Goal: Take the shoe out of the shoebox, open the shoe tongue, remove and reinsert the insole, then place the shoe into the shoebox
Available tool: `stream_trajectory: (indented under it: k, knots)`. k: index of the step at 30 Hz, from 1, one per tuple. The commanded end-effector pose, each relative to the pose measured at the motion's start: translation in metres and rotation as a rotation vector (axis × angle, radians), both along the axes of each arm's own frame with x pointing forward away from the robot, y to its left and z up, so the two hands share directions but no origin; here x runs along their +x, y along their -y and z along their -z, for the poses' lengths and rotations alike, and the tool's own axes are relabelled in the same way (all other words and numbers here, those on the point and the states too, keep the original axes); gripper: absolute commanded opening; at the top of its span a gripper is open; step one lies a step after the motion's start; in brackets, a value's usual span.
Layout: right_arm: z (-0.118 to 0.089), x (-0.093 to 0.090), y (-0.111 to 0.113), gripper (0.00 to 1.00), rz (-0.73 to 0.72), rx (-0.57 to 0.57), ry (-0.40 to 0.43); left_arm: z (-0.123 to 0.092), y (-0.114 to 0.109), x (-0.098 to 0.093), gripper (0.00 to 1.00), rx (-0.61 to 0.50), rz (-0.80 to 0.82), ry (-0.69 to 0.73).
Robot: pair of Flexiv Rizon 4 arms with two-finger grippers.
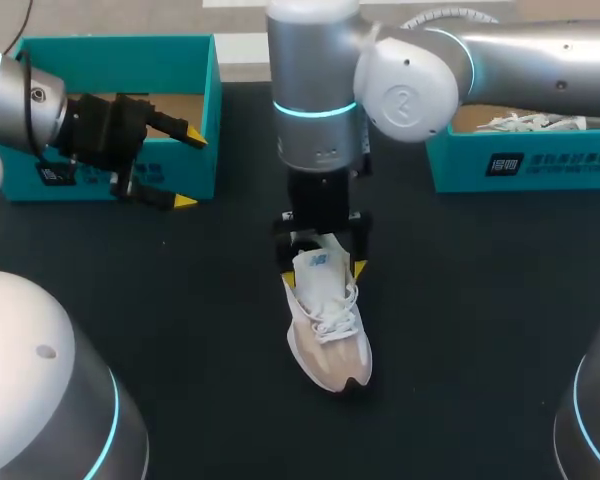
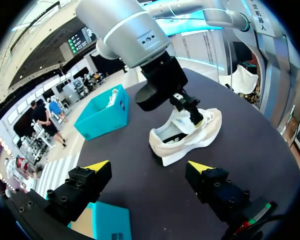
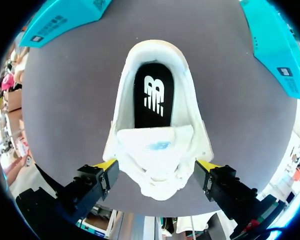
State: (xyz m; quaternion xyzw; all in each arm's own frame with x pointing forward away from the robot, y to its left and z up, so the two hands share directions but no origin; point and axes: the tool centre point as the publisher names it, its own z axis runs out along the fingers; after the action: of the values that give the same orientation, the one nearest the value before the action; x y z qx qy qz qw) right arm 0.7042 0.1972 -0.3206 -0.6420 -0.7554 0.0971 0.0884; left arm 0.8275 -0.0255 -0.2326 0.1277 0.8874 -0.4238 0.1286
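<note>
Shoe out of its box, insole in place

The shoe [image 1: 327,330] lies on the table [image 1: 480,330], well clear of the left box [image 1: 216,110]. The right gripper [image 3: 156,165] hangs over the tongue [image 3: 155,145], fingers wide on either side and gripping nothing. The insole [image 3: 154,100] sits inside. The left gripper [image 1: 189,170] is wide and empty beside the box. The insole step looks done, though I cannot tell for sure, and reboxing remains.

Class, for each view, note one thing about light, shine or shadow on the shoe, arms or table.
Head view: the right arm shows a glowing cyan ring and soft shine; the shoe stands bright against the dark table. Left wrist view: the table looks paler toward its far side. Right wrist view: even light, the insole dark inside the shoe.
</note>
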Motion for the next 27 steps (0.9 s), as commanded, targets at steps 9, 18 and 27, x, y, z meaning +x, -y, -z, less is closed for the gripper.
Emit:
stream_trajectory:
  k: [9,18,27]
  knots:
    - [-0.033,-0.030,0.008,0.87,0.043,-0.077,0.045,0.000,0.000,0.000,1.00,0.002,0.001,0.000]
    - [-0.021,-0.010,0.004,0.31,0.012,-0.093,0.088,0.000,0.000,0.000,1.00,0.002,0.001,0.000]
    - [0.001,0.013,0.001,0.31,-0.051,-0.041,0.107,0.000,0.000,0.000,1.00,0.002,0.001,0.000]
